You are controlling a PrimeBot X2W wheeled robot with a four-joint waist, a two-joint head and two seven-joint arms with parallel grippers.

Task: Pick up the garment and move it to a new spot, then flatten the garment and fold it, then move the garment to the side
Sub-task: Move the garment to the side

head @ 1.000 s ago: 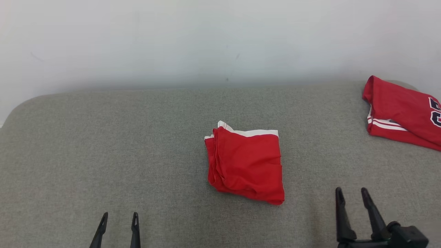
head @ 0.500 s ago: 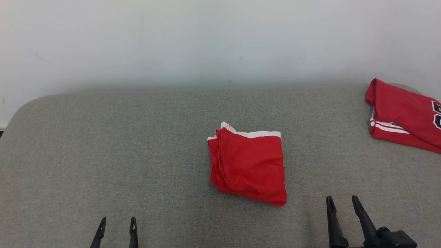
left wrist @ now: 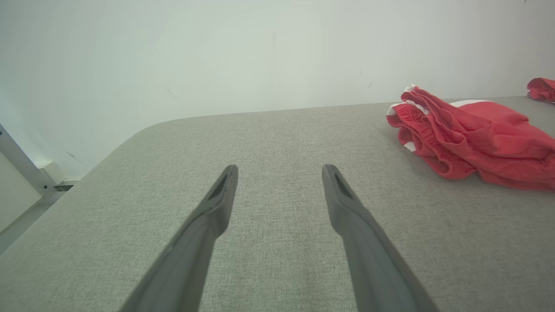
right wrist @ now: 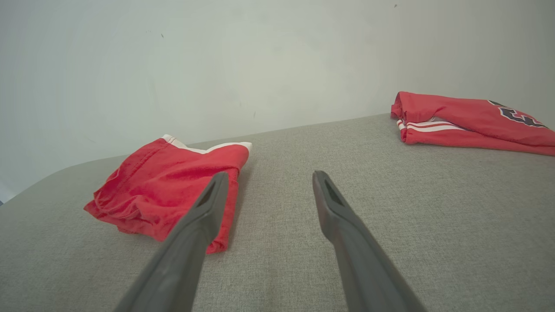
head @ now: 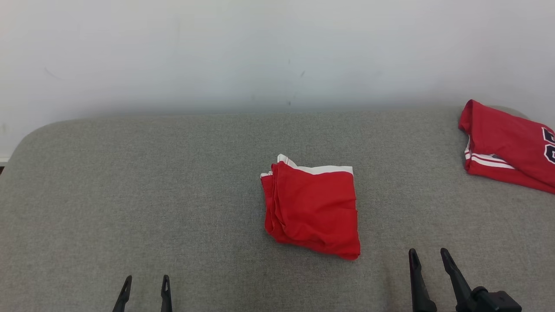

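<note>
Your garment (head: 312, 208), a red bundle with a white band along its far edge, lies folded at the centre of the grey upholstered surface (head: 130, 182). Taking the garment as the dial's centre, your right gripper (head: 428, 253) stands near it at about 4 o'clock. Its fingers are parted, hold nothing and point toward 12 with a slight lean to 11. Your left gripper (head: 146, 281) is well apart at about 8 o'clock, likewise spread and empty, over bare cloth. A second red jersey (head: 507, 147) with white stripes lies at 2 o'clock by the surface's edge. A pale wall (head: 260, 52) stands at 12.
</note>
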